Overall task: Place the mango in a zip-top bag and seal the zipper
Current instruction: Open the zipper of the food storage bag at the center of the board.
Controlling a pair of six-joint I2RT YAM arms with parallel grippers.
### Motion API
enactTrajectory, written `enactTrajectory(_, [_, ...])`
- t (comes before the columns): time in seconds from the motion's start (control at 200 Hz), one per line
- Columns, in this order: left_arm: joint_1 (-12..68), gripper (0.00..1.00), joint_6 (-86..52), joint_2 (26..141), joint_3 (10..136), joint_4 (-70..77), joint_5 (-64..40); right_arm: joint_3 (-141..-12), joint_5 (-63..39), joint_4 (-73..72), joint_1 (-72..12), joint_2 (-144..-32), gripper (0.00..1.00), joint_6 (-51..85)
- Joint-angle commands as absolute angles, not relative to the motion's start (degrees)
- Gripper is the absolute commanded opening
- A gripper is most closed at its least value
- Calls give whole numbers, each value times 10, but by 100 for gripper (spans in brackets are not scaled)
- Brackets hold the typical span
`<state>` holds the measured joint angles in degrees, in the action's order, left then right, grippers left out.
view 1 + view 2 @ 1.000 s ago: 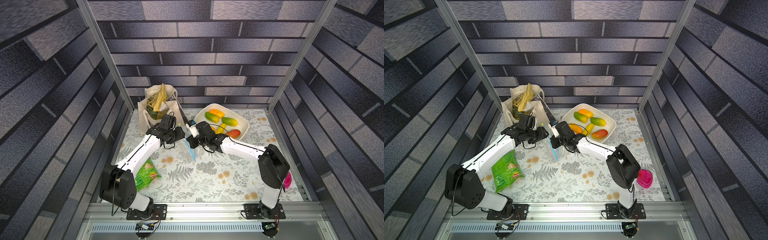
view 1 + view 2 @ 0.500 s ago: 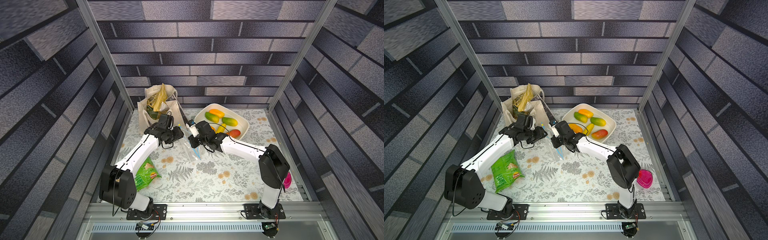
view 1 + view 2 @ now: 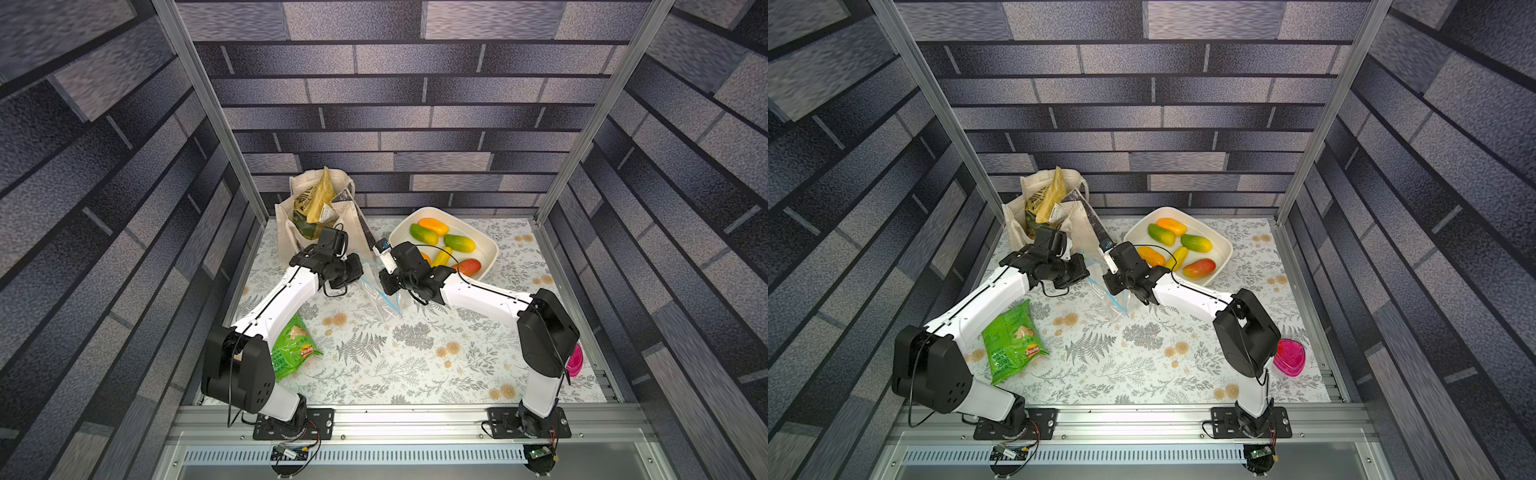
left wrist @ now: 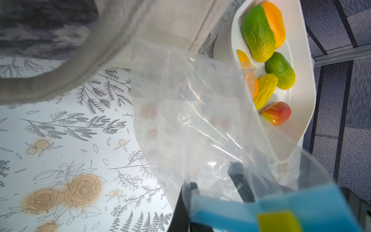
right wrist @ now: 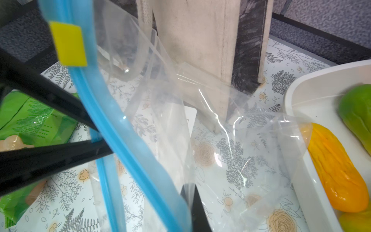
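Note:
The clear zip-top bag (image 3: 385, 300) (image 3: 1115, 297) hangs between my two grippers over the floral table, its lower end touching the table. My left gripper (image 3: 360, 270) (image 4: 188, 187) is shut on the bag's mouth at the blue zipper (image 4: 224, 211), close to the yellow slider (image 4: 278, 222) (image 5: 68, 44). My right gripper (image 3: 385, 283) (image 5: 189, 186) is shut on the opposite edge of the mouth beside the zipper strip (image 5: 128, 144). Several mangoes lie in the white bowl (image 3: 491, 250), among them a red one (image 3: 468, 266) (image 4: 277, 113) and an orange one (image 5: 337, 170). None is in the bag.
A beige canvas tote (image 3: 320, 216) with packets stands just behind the left gripper. A green crisp packet (image 3: 291, 349) lies by the left arm. A pink container (image 3: 575, 360) sits at the right edge behind the right arm's base.
My left gripper has closed on the bag's mouth; a second ago it stood open beside it. The right gripper has kept its grip, and the bag hangs a little more slanted.

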<state>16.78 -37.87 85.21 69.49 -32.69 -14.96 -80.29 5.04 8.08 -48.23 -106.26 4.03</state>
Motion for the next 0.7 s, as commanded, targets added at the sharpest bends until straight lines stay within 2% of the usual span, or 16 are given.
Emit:
enactTrajectory(0.0, [154, 0, -361, 809, 682, -354, -129, -808, 103, 117, -474, -1066, 0, 69])
enactTrajectory(0.145, [155, 0, -352, 799, 669, -355, -136, -825, 56, 137, -464, -1072, 0, 119])
enactTrajectory(0.351, [154, 0, -338, 783, 653, -358, -137, -862, 106, 202, -460, -1093, 0, 167])
enactTrajectory(0.441, [158, 0, -339, 785, 648, -351, -146, -862, 36, 180, -461, -1096, 0, 172])
enactTrajectory(0.476, [160, 0, -342, 789, 648, -346, -148, -856, -9, 158, -461, -1095, 5, 178])
enactTrajectory(0.531, [166, 0, -347, 797, 649, -340, -150, -856, -78, 137, -461, -1097, 20, 185])
enactTrajectory(0.696, [179, 0, -357, 821, 667, -341, -143, -885, -164, 149, -461, -1098, 42, 198])
